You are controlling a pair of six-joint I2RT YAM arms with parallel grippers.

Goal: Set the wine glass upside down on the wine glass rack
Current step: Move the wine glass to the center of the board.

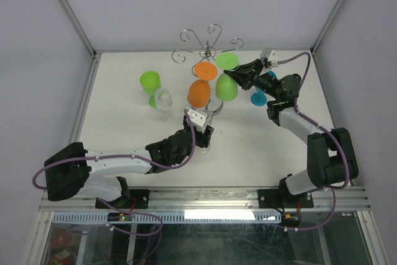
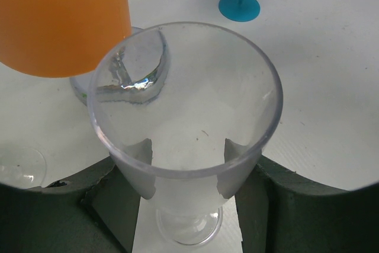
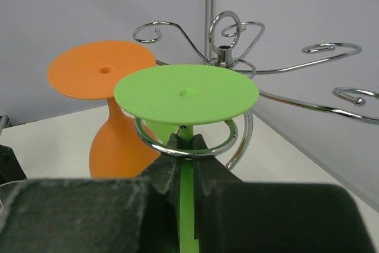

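Green glass [image 3: 186,93]: upside down, stem in a curl of the rack [image 3: 222,56], pinched tight by the right gripper [image 3: 186,149].
Right arm: stretched toward the rack.
Left gripper [image 2: 186,189]: part-open, clasping an upright clear glass [image 2: 177,117]; arm low, extended.

Wine glass rack [image 1: 208,46] at the table's [image 1: 118,134] rear, two inverted glasses [image 1: 198,93] on its near arms

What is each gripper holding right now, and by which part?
The left gripper holds a clear glass around the lower bowl. The right gripper pinches the upside-down green glass by its stem, just under the foot.
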